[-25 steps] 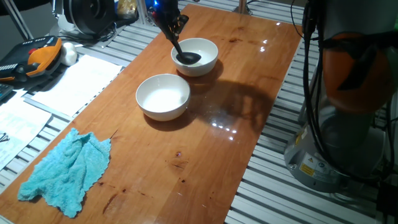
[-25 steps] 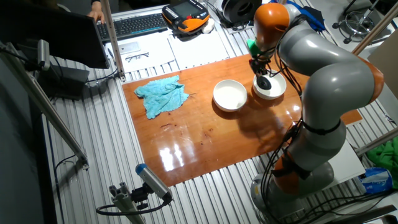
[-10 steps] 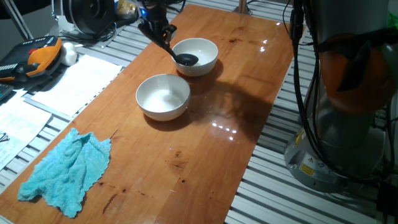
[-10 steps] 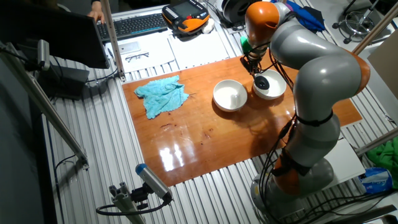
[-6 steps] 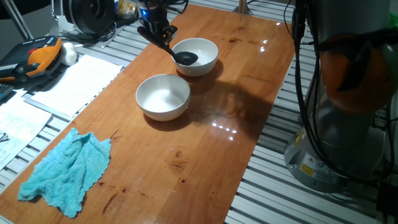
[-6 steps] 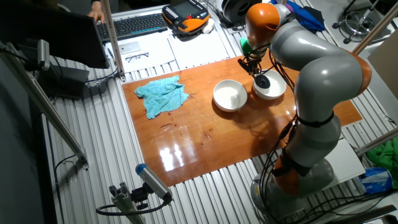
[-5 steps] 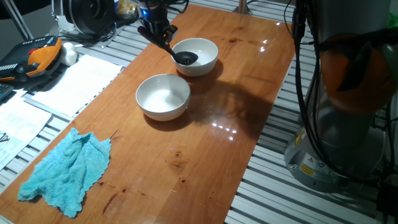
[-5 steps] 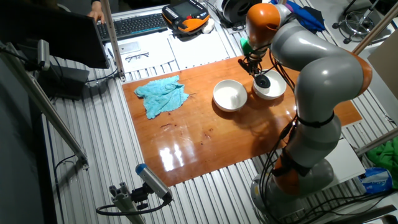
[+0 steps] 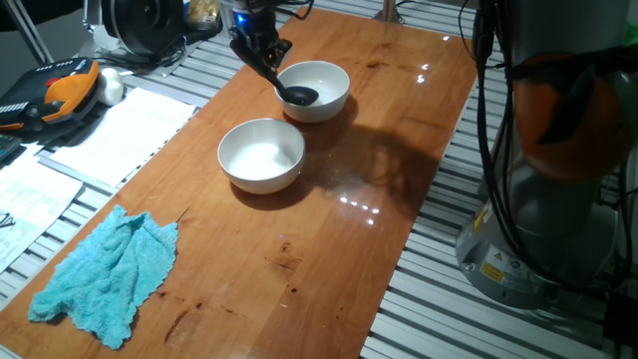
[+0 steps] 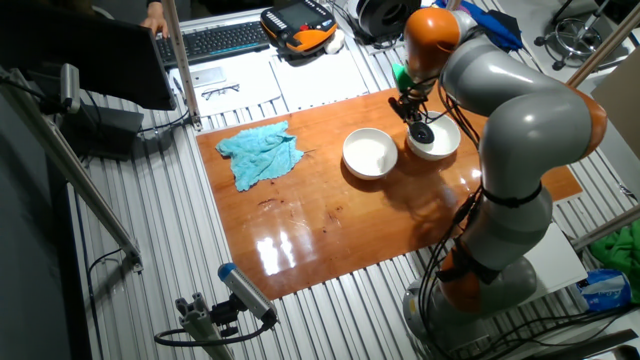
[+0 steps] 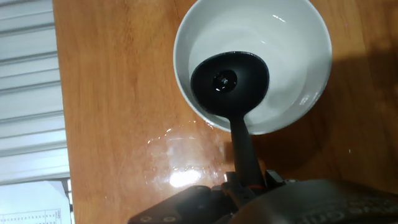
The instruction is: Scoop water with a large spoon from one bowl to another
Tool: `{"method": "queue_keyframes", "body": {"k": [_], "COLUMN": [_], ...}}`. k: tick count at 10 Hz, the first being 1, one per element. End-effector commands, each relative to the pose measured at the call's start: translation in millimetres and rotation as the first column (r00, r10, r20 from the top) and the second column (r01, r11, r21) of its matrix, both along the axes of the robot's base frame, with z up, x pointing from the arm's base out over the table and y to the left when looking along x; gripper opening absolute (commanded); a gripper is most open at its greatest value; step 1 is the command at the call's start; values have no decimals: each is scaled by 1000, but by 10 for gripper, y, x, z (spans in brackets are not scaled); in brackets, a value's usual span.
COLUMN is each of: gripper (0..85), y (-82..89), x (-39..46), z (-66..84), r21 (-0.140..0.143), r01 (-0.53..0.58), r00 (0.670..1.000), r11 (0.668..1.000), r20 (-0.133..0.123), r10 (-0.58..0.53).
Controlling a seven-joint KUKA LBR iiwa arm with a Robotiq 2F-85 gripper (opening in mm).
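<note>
In one fixed view my gripper (image 9: 261,55) is shut on the thin handle of the large spoon (image 9: 299,96), whose black head sits low inside the far white bowl (image 9: 327,110). A second white bowl (image 9: 261,179) stands just in front of it. The other fixed view shows the same: gripper (image 10: 410,103), large spoon (image 10: 424,132), far bowl (image 10: 446,149), near bowl (image 10: 369,155). In the hand view the gripper (image 11: 245,183) grips the handle while the large spoon (image 11: 229,81) hangs over the bowl (image 11: 301,50). A small glint of water shows in the head.
A teal cloth (image 9: 105,274) lies crumpled at the table's near left corner, also the cloth (image 10: 260,152). Papers (image 9: 120,130) and an orange-black device (image 9: 60,90) sit off the table's left edge. The robot base (image 9: 558,150) stands at the right.
My gripper has shifted slightly right, toward the far bowl, so the handle stands steeper. The spoon's head stays in that bowl. Neither bowl has moved.
</note>
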State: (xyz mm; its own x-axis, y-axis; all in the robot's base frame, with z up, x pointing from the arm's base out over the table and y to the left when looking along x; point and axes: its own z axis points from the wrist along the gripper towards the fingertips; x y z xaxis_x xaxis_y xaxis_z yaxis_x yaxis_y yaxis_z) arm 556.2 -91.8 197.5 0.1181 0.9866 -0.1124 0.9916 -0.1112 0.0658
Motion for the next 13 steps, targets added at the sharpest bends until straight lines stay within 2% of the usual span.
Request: {"method": "queue_keyframes", "body": {"k": [1,2,3,9,13], "gripper": [170,170,340,340,340], "y": [-11,-12,-15,-8,68], "x": [-14,-14,-17,-15,-15], "z": [-11,-12,-13,-17,59], "r21": [5,8,11,13,18], "r01": [-3,-5,-6,-21,-133], "r00": [1000,1000,1000,1000,991], "r11": [1000,1000,1000,1000,991], "r20": [6,6,7,12,-7], "r10": [3,5,6,21,134]}}
